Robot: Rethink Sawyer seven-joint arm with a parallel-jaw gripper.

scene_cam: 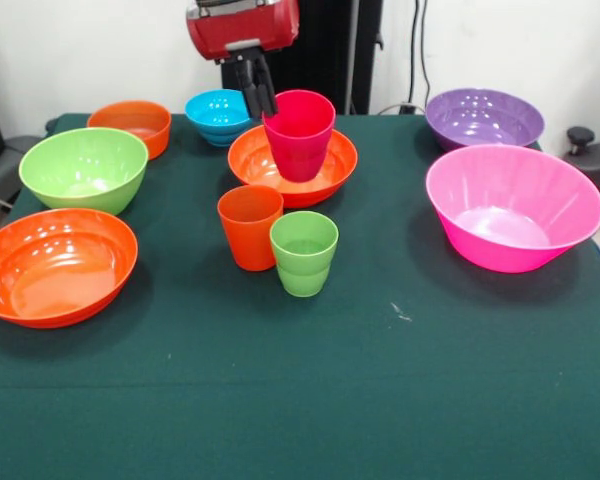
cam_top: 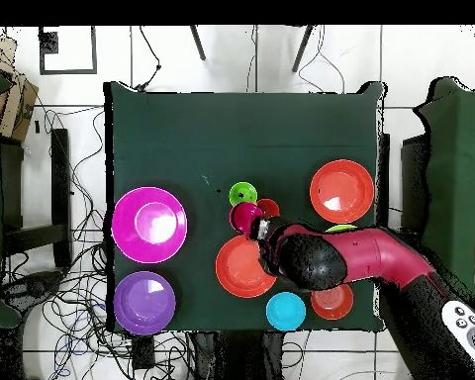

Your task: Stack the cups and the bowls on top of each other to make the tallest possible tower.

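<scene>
Gripper is clamping the magenta cup's rim, holding it in the air beside the wide orange bowl mid-table toward the robot's edge, probably using the bowl as tower base.

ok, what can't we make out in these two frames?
- Gripper open or shut: the front view shows it edge-on at the red cup; in the overhead view the arm covers it.
- Green bowl: overhead, only a sliver shows past the arm.
- Small orange bowl: overhead, partly under the arm.
</scene>
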